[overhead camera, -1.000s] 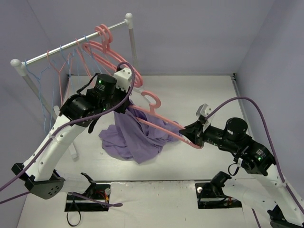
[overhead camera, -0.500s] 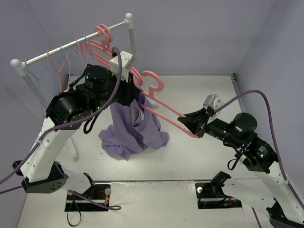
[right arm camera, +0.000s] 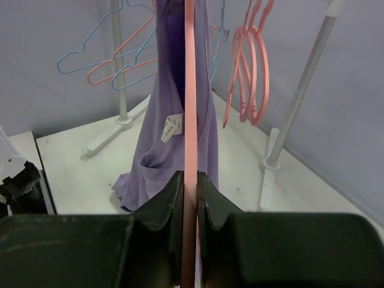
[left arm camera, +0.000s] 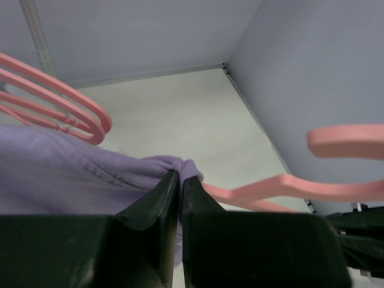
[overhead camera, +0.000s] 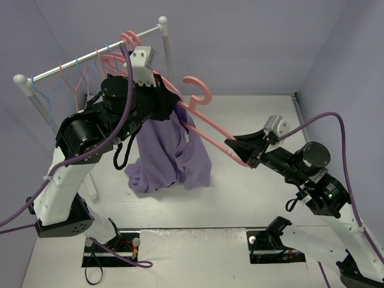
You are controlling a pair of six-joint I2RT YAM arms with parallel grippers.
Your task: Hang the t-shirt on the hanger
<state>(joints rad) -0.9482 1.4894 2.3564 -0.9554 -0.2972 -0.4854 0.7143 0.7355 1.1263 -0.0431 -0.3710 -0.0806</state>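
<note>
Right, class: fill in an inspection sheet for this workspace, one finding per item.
Surface: white table, t-shirt bunched on it at the bottom.
Job's things: t-shirt hanging, one end of the salmon hanger inside it.
Clutter: rack with spare hangers.
Grippers: left gripper shut on t-shirt; right gripper shut on hanger.
Cables: purple cable looping over each arm.
Surroundings: lavender walls.

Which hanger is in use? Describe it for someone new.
Find the clothes rack at the back left. Right of it, a thick pink hanger slants in midair, held by the right fingers. Unlike those hanging there, it runs into the purple t-shirt.
</note>
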